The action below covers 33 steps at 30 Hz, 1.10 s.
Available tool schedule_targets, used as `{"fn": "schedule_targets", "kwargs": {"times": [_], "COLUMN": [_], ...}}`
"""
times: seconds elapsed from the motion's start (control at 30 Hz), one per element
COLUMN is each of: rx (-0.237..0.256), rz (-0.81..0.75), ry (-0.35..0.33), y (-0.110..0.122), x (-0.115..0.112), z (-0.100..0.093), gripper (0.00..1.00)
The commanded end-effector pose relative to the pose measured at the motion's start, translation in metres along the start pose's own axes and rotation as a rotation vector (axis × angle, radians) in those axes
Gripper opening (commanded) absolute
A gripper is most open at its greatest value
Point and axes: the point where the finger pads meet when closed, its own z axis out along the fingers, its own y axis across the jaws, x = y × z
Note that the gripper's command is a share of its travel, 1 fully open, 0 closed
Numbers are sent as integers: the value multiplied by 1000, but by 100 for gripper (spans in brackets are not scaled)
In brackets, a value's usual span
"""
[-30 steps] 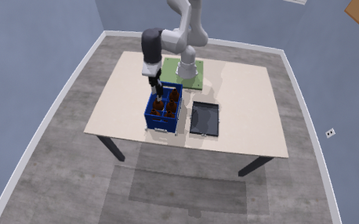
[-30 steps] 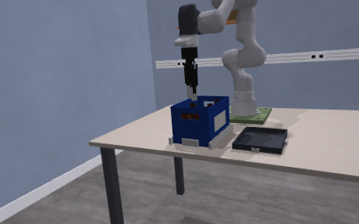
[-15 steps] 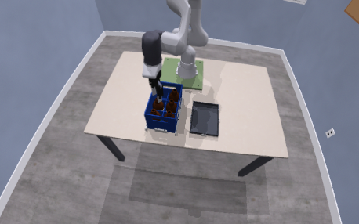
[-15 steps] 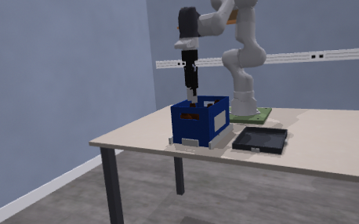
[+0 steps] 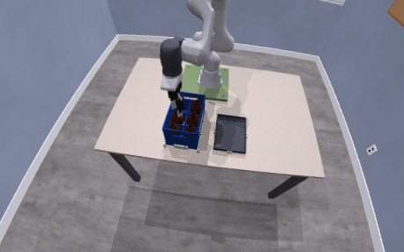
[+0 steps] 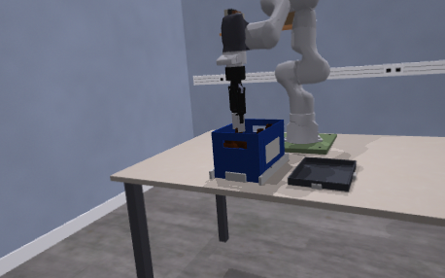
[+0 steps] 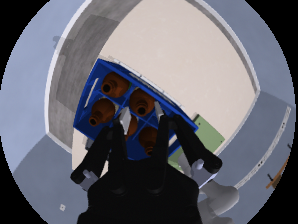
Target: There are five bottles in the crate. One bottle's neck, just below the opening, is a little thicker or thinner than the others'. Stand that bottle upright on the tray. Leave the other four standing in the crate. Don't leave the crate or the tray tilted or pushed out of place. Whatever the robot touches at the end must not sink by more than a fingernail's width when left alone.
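The blue crate [image 5: 182, 139] [image 6: 235, 162] [image 7: 80, 112] stands level on the table [image 5: 278, 123] [image 6: 403, 170] [image 7: 165, 32], and all five brown bottles are in it. The different bottle must be among these five, but I cannot tell which one it is. The claw [image 5: 177, 109] [image 6: 238, 122] [image 7: 142, 109] points down at the crate, low over the bottles. Its two fingers are partly spread, with a gap between the tips, and they grip no bottle. The black tray [image 5: 231, 150] [image 6: 332, 187] lies flat beside the crate, apart from it, and carries no bottle.
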Motion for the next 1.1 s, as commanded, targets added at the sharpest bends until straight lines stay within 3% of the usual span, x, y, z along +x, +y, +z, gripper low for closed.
{"fn": "schedule_targets", "kwargs": {"times": [0.0, 1.07], "rx": [6, 6], "rz": [-3, -3], "ry": [6, 6], "y": [-1, -1], "x": [3, 3], "z": [4, 13], "gripper": [44, 44]}}
